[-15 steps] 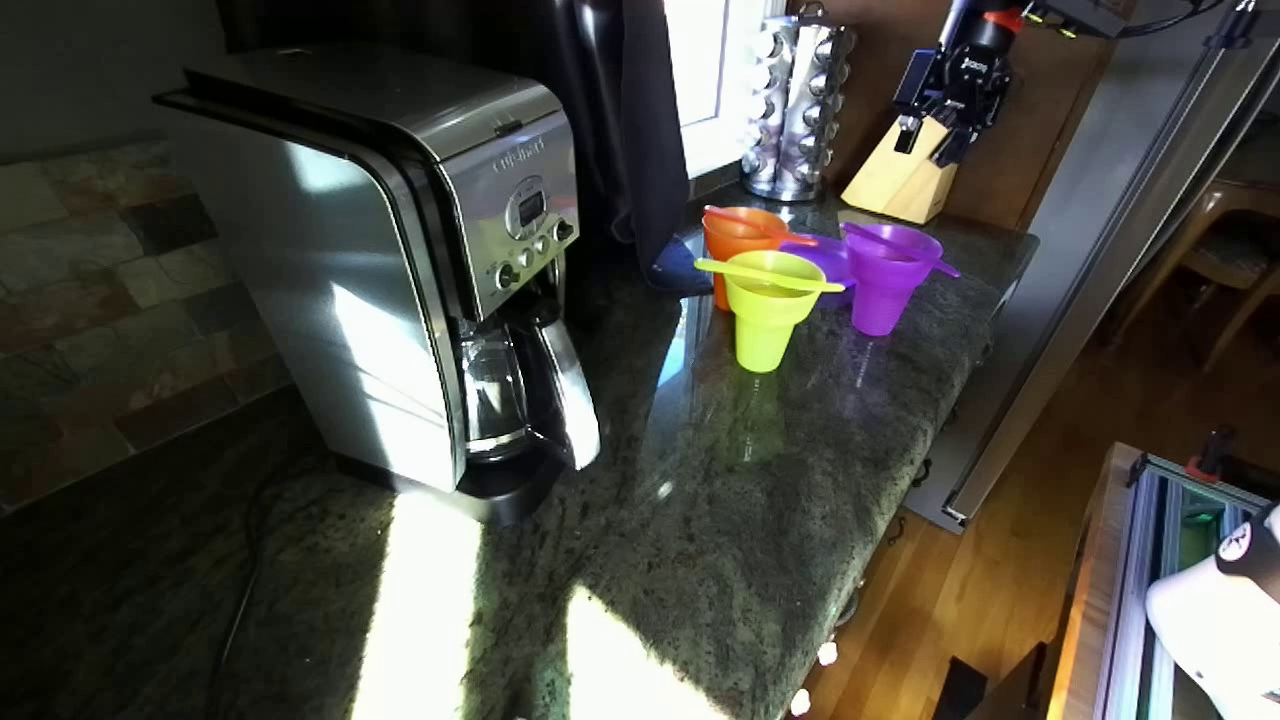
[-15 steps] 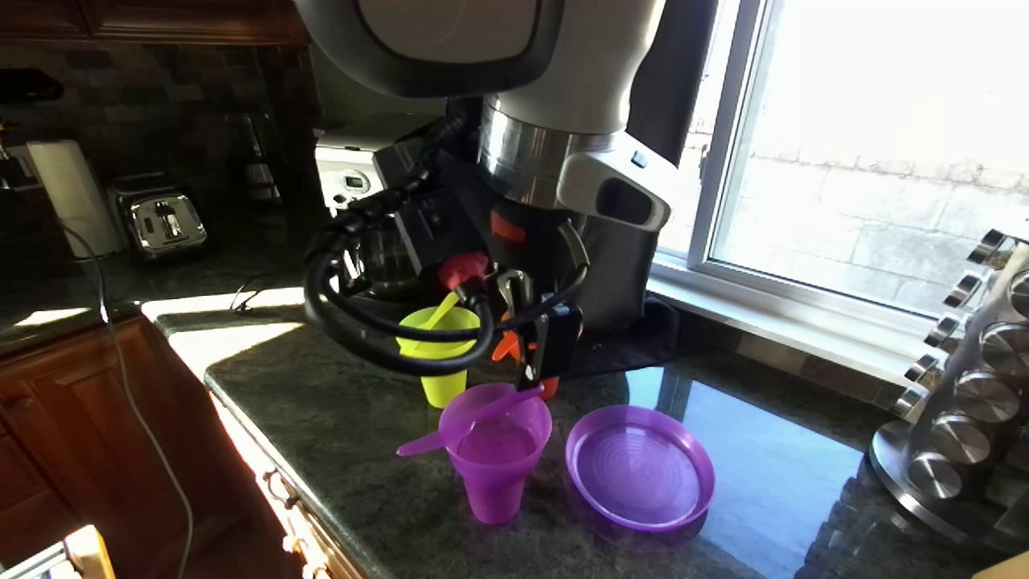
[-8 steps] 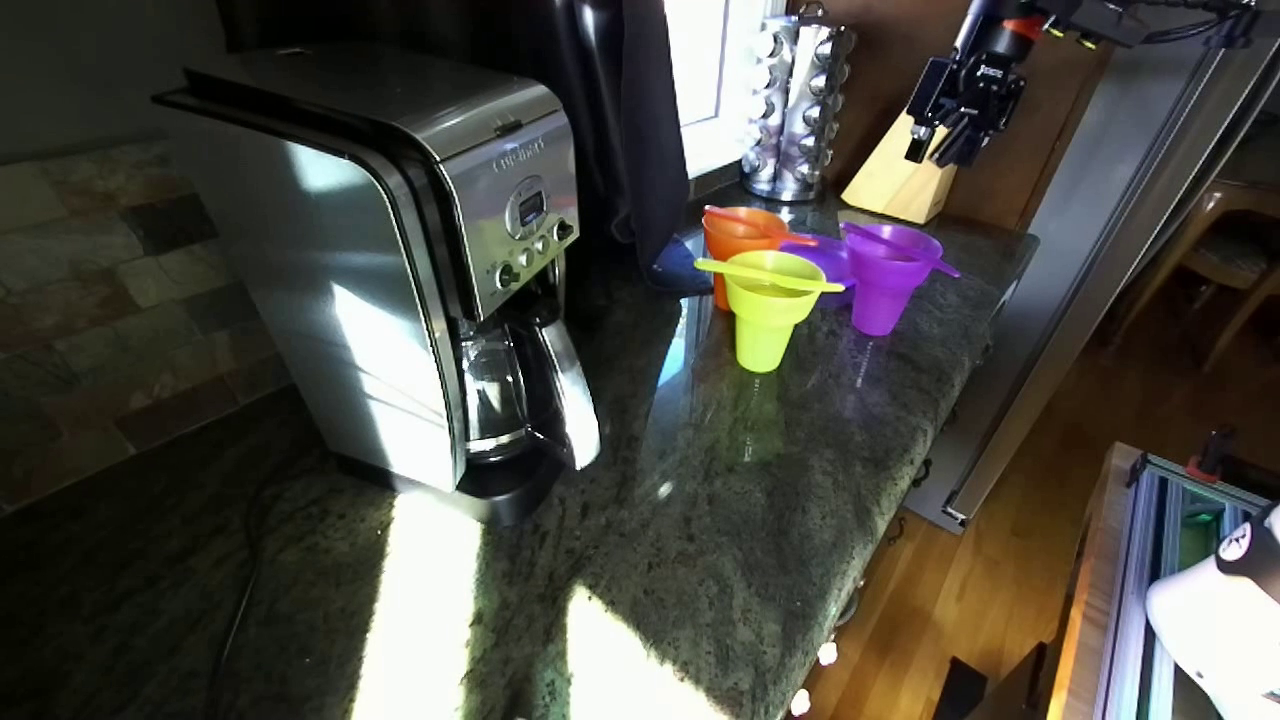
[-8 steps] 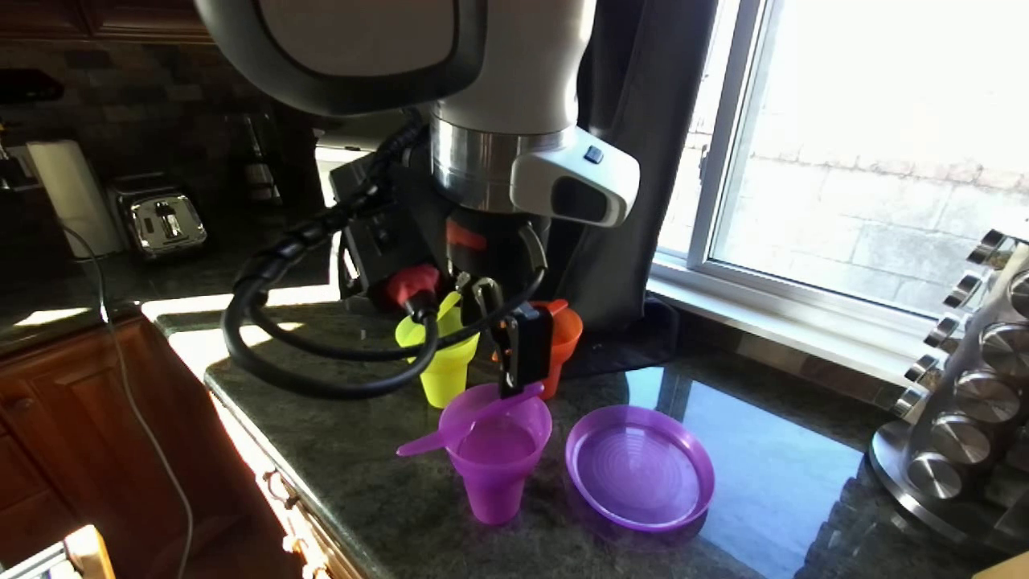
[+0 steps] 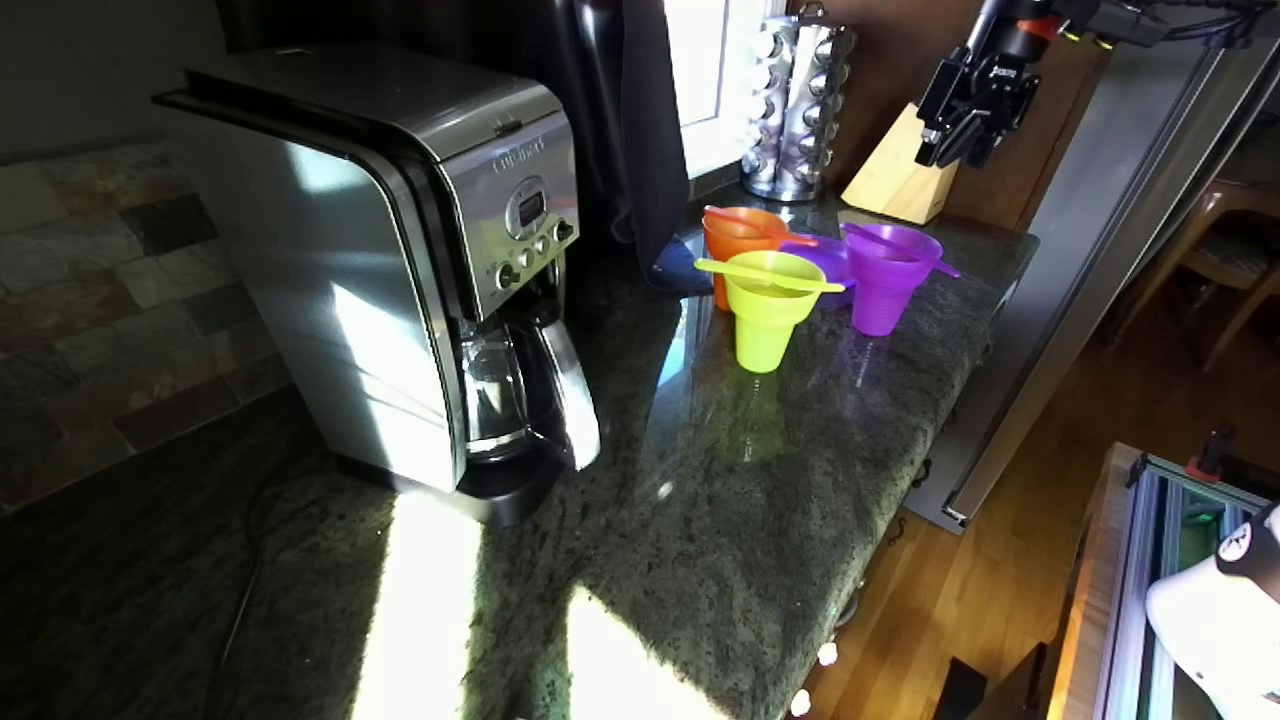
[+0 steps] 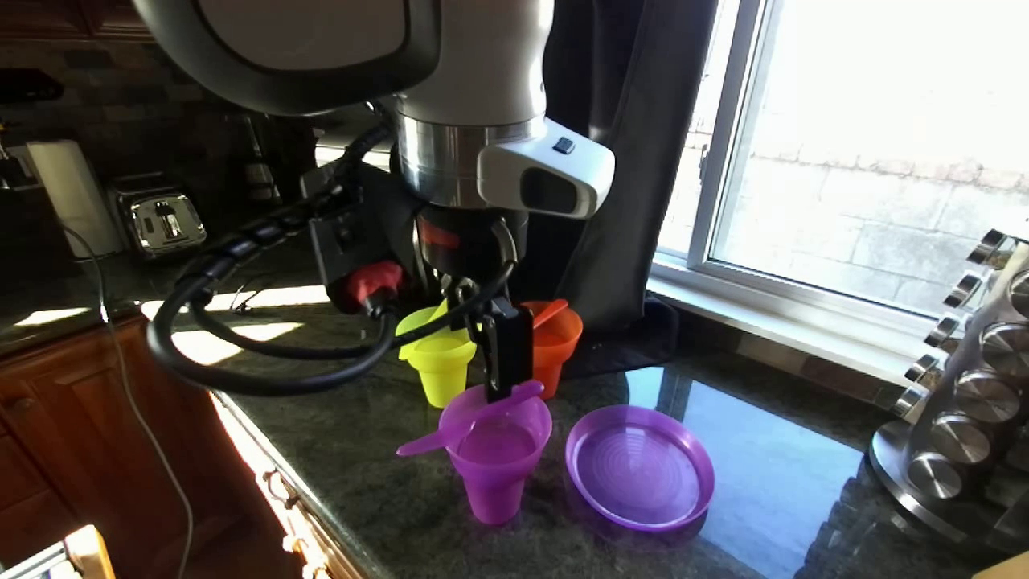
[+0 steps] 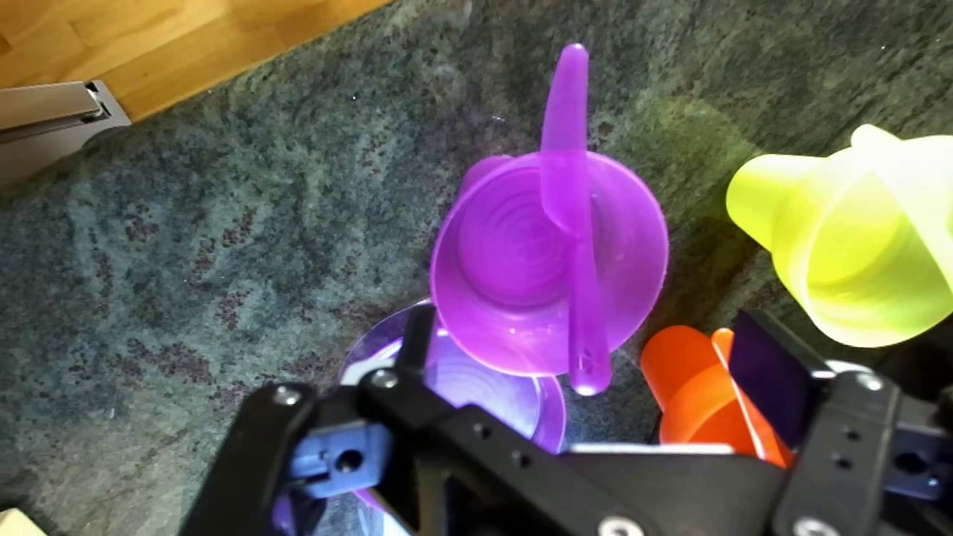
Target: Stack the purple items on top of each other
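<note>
A translucent purple cup [image 6: 494,486] stands upright on the dark counter, a purple spoon [image 6: 426,444] lying across its rim. Beside it, towards the window, a shallow purple plate [image 6: 639,470] lies flat; in the wrist view the cup [image 7: 514,260] overlaps part of this plate [image 7: 488,376]. My gripper [image 7: 592,350] is open, fingers wide apart and holding nothing. The spoon's handle end shows between the fingers in that view, but they do not touch it. An exterior view has the gripper [image 5: 950,155] well above the counter, higher than the cup [image 5: 882,300].
A yellow-green cup [image 6: 440,362] and an orange cup [image 6: 555,346], each with a spoon, stand close behind the purple cup. A coffee maker [image 5: 400,250], a spice rack [image 5: 795,110] and a knife block [image 5: 905,170] are also on the counter. The counter's front edge [image 5: 905,500] runs near the cups.
My gripper has shifted sideways, away from the window and towards the counter's front edge, uncovering the orange cup. It has stayed open. The cups, spoons and plate have not moved.
</note>
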Controlling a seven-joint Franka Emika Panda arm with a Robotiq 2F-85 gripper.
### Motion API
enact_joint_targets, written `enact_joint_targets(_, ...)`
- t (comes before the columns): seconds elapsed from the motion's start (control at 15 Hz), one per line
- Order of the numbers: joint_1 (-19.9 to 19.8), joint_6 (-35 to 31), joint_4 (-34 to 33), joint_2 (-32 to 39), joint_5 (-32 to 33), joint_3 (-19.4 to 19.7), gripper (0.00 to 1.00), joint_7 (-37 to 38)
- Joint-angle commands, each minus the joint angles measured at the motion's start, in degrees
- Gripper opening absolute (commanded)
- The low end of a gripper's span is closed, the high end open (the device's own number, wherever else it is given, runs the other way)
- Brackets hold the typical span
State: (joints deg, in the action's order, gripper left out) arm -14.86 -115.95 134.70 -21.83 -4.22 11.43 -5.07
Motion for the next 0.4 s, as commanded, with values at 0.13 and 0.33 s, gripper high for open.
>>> enact_joint_targets(0.13, 0.9, 0.1, 0.6, -0.9, 1.0, 0.6, 1.00, 0.8)
enact_joint_targets(0.33, 0.9, 0.1, 0.6, -1.0, 1.1, 0.6, 1.00, 0.9)
